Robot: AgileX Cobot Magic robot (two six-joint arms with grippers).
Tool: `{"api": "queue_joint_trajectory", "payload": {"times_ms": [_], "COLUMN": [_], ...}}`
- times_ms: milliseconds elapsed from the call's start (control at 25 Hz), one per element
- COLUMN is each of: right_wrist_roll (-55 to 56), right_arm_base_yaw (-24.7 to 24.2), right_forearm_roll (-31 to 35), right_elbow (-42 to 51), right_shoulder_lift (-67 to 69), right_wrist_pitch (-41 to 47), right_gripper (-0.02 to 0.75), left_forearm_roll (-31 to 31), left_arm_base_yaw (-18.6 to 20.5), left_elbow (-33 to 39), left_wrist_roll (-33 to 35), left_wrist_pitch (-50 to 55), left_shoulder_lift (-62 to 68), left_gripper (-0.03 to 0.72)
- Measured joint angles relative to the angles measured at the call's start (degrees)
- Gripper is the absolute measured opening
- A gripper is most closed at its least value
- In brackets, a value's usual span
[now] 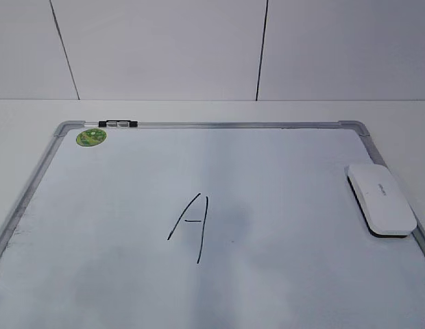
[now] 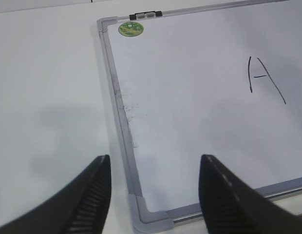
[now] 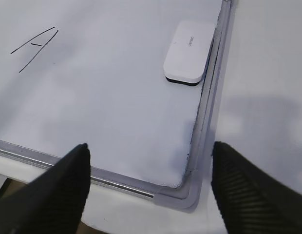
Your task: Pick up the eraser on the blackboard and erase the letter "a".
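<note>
The blackboard [image 1: 233,125] is a white board with a silver-grey frame, lying flat on a white table; it also shows in the left wrist view [image 2: 122,117] and the right wrist view [image 3: 209,97]. The white eraser [image 1: 380,199] lies on its right edge, felt side down [image 3: 188,51]. No small letter "a" shows; only a tall capital "A" [image 1: 192,218] [image 2: 263,78] [image 3: 36,46] with a faint grey smudge [image 1: 236,223] to its right. My left gripper [image 2: 155,158] is open and empty over the board's near left corner. My right gripper [image 3: 150,145] is open and empty over the near right corner. Neither shows in the exterior view.
A round green sticker [image 1: 91,137] [image 2: 131,29] sits at the board's far left corner. A black and silver clip [image 1: 118,123] [image 2: 145,15] lies on the top frame beside it. White table surrounds the board; a white panelled wall stands behind.
</note>
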Motion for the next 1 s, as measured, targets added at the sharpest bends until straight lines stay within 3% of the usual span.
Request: {"api": "queue_joint_trajectory", "payload": {"times_ms": [1000], "right_wrist_roll": [-0.11], "right_arm_base_yaw": [0.00], "right_forearm_roll": [-0.28], "right_elbow": [0.00], "right_shoulder_lift": [-1.96], "right_wrist_pitch": [-0.35], "right_gripper": [0.592], "left_forearm_roll": [-0.83], "left_arm_base_yaw": [0.00], "left_elbow": [0.04], "left_wrist_roll": [0.09], "left_wrist_pitch": [0.25], "left_shoulder_lift": [-3.77], "left_gripper": [0.433]}}
